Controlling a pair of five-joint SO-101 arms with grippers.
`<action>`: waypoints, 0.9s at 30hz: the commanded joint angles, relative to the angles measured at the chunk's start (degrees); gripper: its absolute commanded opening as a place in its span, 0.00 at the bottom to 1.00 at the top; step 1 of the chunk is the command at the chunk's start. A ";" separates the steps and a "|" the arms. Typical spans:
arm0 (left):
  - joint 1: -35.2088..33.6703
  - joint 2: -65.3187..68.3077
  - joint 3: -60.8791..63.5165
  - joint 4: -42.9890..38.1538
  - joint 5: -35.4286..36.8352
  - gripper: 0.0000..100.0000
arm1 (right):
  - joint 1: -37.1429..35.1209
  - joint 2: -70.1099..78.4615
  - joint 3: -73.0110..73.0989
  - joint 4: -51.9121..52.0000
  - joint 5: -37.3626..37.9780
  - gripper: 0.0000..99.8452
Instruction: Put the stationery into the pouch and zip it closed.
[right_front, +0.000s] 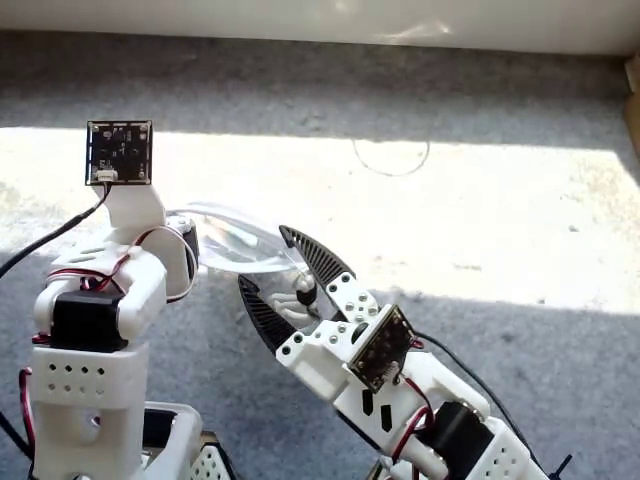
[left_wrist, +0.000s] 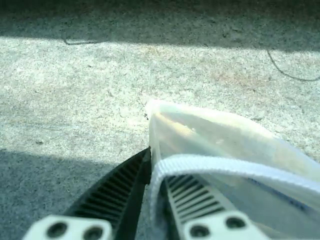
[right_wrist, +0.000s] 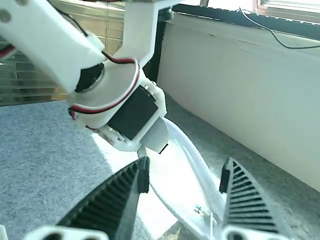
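**High view: clear pouch held between the two arms**

At the near left, the left claw (left_wrist: 150, 161) is pinched tight on one end of the clear pouch (right_front: 232, 243), with the white zip strip (left_wrist: 225, 167) running out from between its black fingers. The pouch stretches right toward the middle of the grey bench (right_front: 500, 230). There the right claw (right_front: 265, 258) stands wide. Its ribbed fingers sit either side of the pouch's other end, and gaps show on both sides in the right wrist view.
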 joint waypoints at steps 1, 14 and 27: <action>-0.75 -0.92 -0.66 -0.18 0.53 0.01 | -0.57 -1.01 -1.54 0.40 0.26 0.22; -2.77 -0.92 -0.66 -0.35 0.53 0.01 | -0.40 -0.84 -1.80 0.22 0.53 0.22; -2.77 -1.10 0.84 -1.14 0.53 0.01 | 2.68 -1.10 -1.89 6.29 0.62 0.22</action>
